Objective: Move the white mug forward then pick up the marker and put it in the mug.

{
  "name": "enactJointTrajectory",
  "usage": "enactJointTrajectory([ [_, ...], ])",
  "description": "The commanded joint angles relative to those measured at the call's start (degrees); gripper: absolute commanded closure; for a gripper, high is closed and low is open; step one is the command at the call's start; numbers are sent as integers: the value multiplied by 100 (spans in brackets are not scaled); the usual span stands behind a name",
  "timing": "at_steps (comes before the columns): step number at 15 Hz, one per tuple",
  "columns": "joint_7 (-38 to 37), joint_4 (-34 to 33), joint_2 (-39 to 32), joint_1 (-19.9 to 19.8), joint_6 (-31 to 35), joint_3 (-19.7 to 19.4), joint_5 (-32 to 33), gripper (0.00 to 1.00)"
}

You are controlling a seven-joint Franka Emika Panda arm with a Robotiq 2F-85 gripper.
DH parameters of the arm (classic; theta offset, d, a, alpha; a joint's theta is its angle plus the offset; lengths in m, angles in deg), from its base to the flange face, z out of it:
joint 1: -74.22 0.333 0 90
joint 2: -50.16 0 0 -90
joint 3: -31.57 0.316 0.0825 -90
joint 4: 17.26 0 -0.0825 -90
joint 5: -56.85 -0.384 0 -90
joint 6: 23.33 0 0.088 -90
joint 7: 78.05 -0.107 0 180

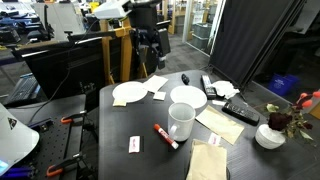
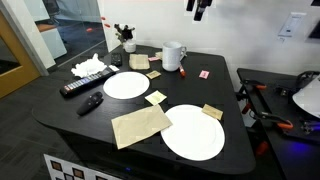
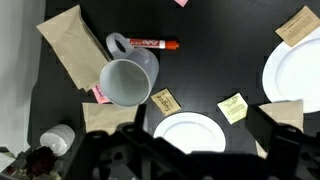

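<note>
Gripper [image 1: 150, 46] is moving high over the far end of the table [image 1: 118, 125], carrying nothing. In the wrist view its fingers [image 3: 110, 150] look spread wide with only bare air between them.

White mug [image 3: 128, 78] stands upright and empty, well below the gripper and off to one side of its centreline. Marker [image 3: 150, 44] lies flat by the mug, just beside the handle; can't tell if they touch.

Judging by this, step one (mug forward) hasn't started. Next move: come down, line up on the rim or handle, take hold and shift the mug. Keep it clear of the marker so the pen doesn't roll.

Surface is matte black and cluttered. A white plate [image 3: 190, 135] sits almost straight below the gripper, with brown napkins [image 3: 68, 45] and sugar packets [image 3: 233, 107] around it.

Room looks like a lab: black curtain [image 1: 250, 40], monitors, glass doors behind.
</note>
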Motion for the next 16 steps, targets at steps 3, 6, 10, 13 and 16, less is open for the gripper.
enactJointTrajectory([
  [3,955,-80,-597,-42,757,-112,-383,0],
  [6,1248,-118,-902,-92,941,-102,-636,0],
  [10,1327,-134,-1166,-250,970,-88,-747,0],
  [13,1228,-149,-1293,-396,960,-92,-682,0],
  [16,1210,-184,-1439,-518,968,-90,-671,0],
])
